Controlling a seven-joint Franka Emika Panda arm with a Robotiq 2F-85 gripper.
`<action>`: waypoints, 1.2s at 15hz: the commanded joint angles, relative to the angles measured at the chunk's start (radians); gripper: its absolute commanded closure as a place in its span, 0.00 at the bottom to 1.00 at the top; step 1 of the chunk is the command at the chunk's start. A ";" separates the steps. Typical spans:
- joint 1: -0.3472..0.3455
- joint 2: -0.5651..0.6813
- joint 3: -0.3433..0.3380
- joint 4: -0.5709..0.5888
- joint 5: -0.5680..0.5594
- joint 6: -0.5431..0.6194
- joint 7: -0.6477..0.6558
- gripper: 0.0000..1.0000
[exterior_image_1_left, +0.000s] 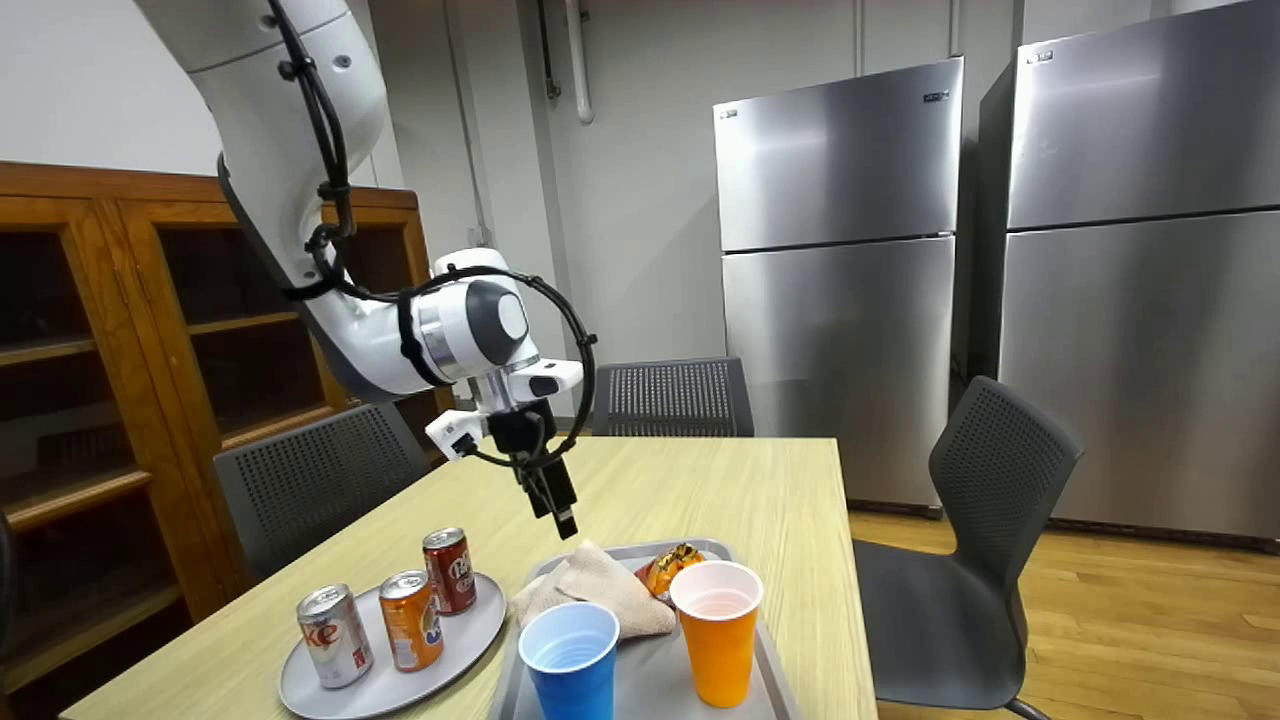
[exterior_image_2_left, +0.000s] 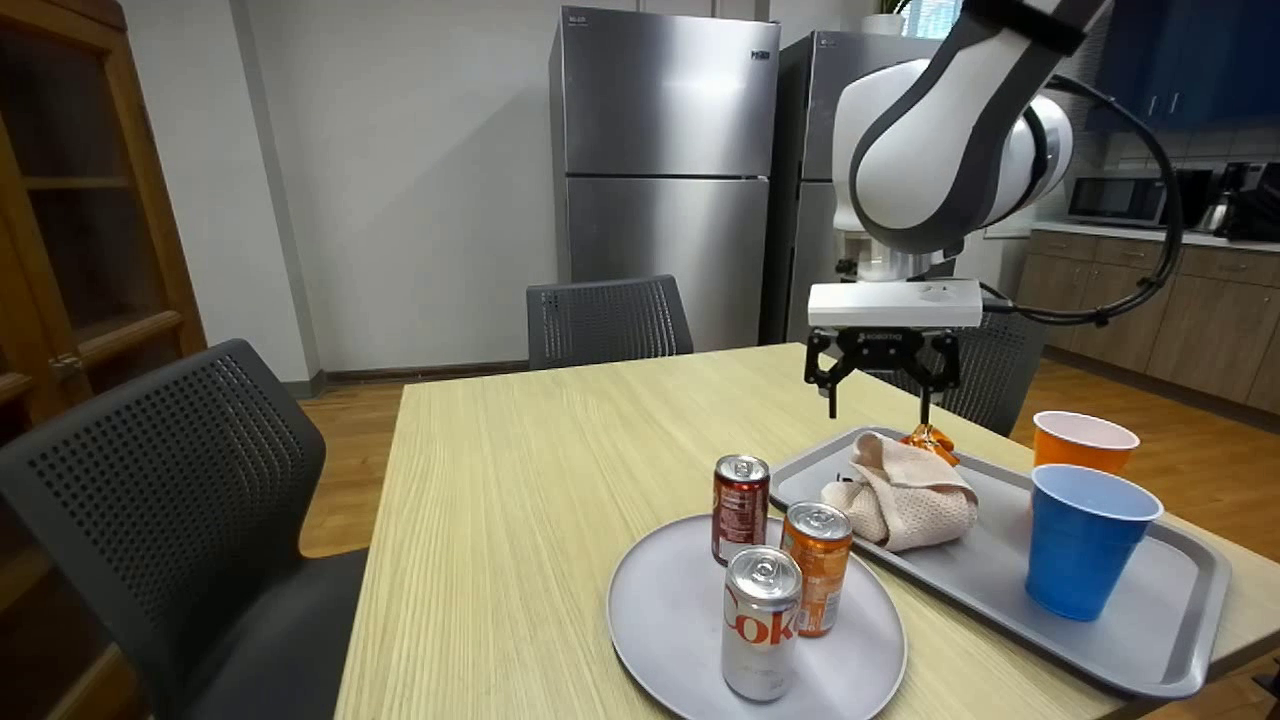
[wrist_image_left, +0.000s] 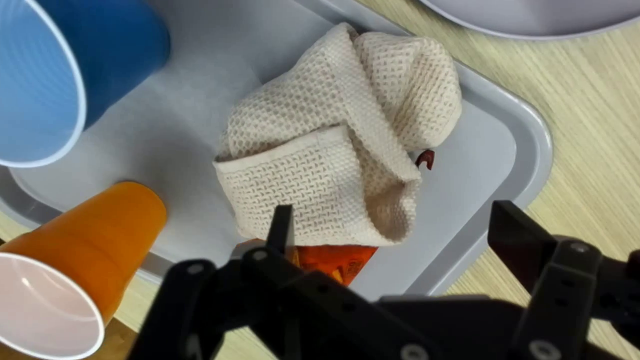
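We see a tall steel refrigerator (exterior_image_1_left: 838, 300) at the upper right of an exterior view, and the pale desk (exterior_image_2_left: 520, 520) across the lower part of both exterior views. On the desk we find a grey tray (exterior_image_2_left: 1000, 565), with a round plate (exterior_image_2_left: 670, 600) just beside it. Over the tray we see the gripper (exterior_image_2_left: 879, 418), its fingers spread wide apart. Nearest to it we find the folded beige cloth (wrist_image_left: 315, 145), lying on the tray around the centre of the wrist view. We see a blue cup (wrist_image_left: 120, 55) at that view's upper left and an orange cup (wrist_image_left: 100, 235) at its lower left, both upright on the tray. On the plate we count three upright cans (exterior_image_2_left: 762, 640). Against the cloth, at lower centre of the wrist view, we make out a partly hidden orange-red packet (wrist_image_left: 335, 260).
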 joint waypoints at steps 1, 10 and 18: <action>0.047 0.068 -0.043 0.053 -0.018 -0.008 0.053 0.00; 0.102 0.187 -0.098 0.110 0.004 -0.013 0.067 0.00; 0.128 0.279 -0.141 0.156 0.014 -0.022 0.072 0.00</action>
